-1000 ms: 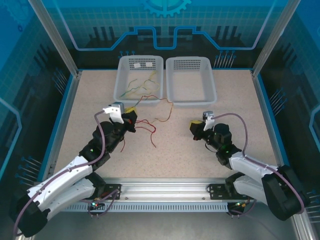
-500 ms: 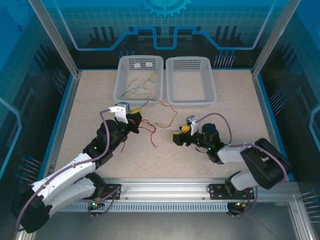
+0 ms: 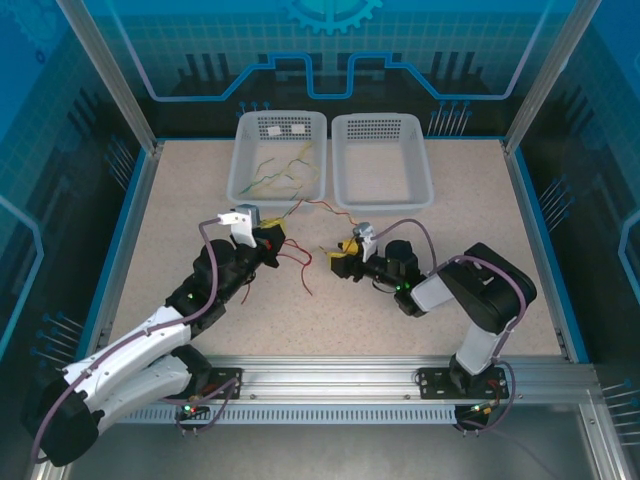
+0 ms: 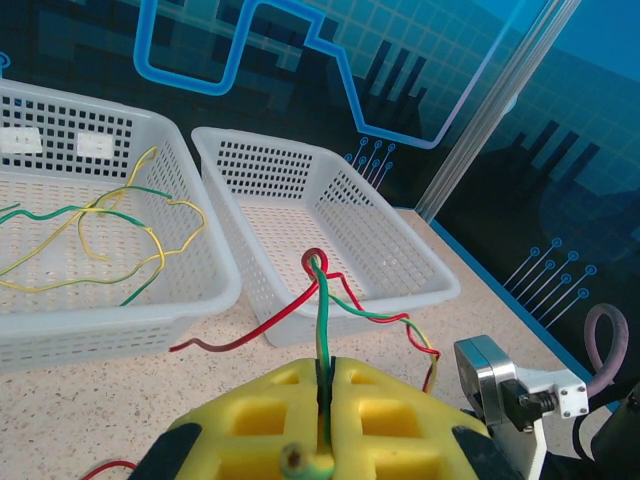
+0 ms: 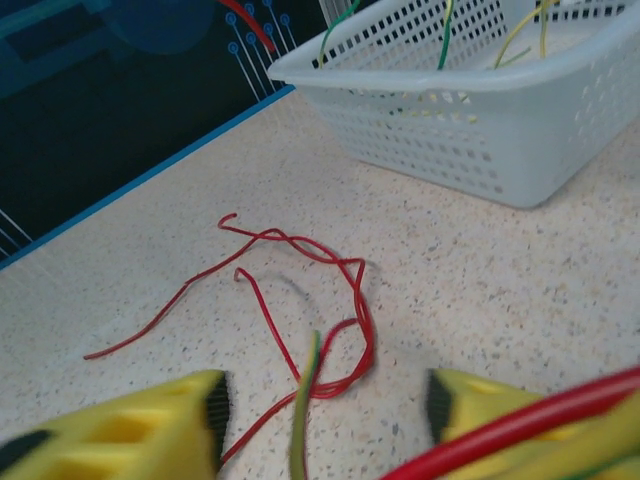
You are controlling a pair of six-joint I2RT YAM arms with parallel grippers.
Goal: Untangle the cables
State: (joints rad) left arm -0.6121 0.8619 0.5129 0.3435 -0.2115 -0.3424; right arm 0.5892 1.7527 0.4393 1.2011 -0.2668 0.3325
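Note:
My left gripper [image 3: 268, 240] is shut on a yellow-green cable [image 4: 322, 310], whose cut end pokes out below the pressed yellow fingertips [image 4: 290, 400]. That cable rises from the jaws and hooks through a red cable [image 4: 262, 322] in front of the baskets. My right gripper [image 3: 340, 258] faces the left one from the right. Its jaws stand open [image 5: 325, 405], with the yellow-green cable's end [image 5: 305, 385] between them, touching neither pad. A red cable [image 5: 530, 420] crosses its right finger. More red cables [image 5: 300, 245] lie looped on the table beyond.
Two white baskets stand at the back. The left basket [image 3: 275, 196] holds several yellow-green cables [image 3: 280, 165]; the right basket [image 3: 385, 200] has nothing in it. The right arm's metal wrist block [image 4: 500, 385] is close beside my left fingers.
The right arm has swung left across the table to the cables by the left gripper, and its jaws have opened. The left gripper has kept its grip and barely moved.

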